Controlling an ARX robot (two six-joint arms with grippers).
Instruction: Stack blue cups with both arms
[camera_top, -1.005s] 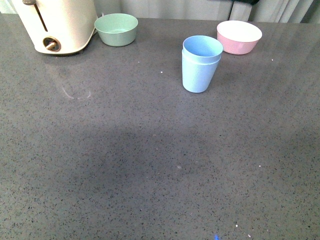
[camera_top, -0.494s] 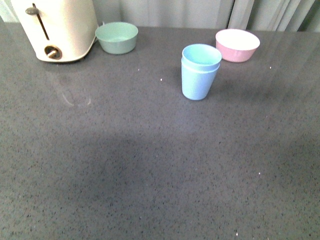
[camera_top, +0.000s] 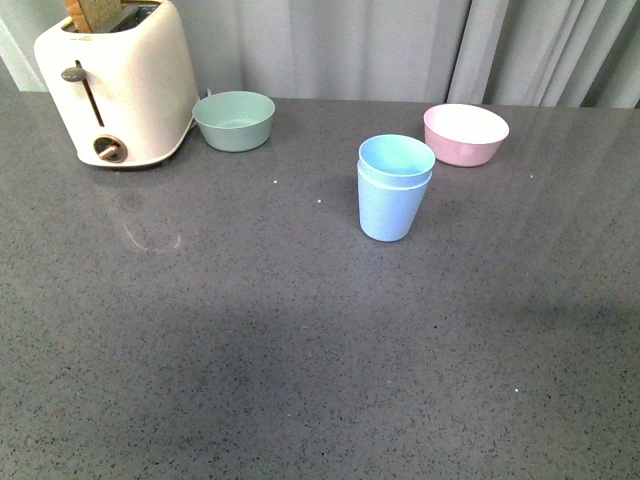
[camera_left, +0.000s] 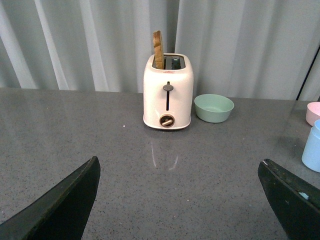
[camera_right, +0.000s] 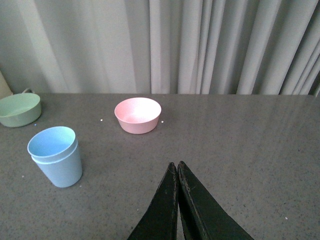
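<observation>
The two pale-blue cups (camera_top: 394, 187) stand nested, one inside the other, upright on the grey table a little right of centre. They also show in the right wrist view (camera_right: 56, 155) and at the edge of the left wrist view (camera_left: 313, 148). No arm shows in the front view. My left gripper (camera_left: 180, 167) is open and empty, its dark fingers (camera_left: 65, 205) spread wide above bare table facing the toaster. My right gripper (camera_right: 176, 164) is shut and empty, apart from the cups, which stand off to one side of it.
A cream toaster (camera_top: 117, 85) with a slice of bread stands at the back left. A green bowl (camera_top: 234, 119) sits beside it. A pink bowl (camera_top: 465, 133) sits behind and right of the cups. A grey curtain (camera_top: 380, 45) hangs behind the table.
The front view has tilted upward, so the cups, bowls and toaster appear lower in the frame and the curtain shows. The objects themselves have not moved on the table.
</observation>
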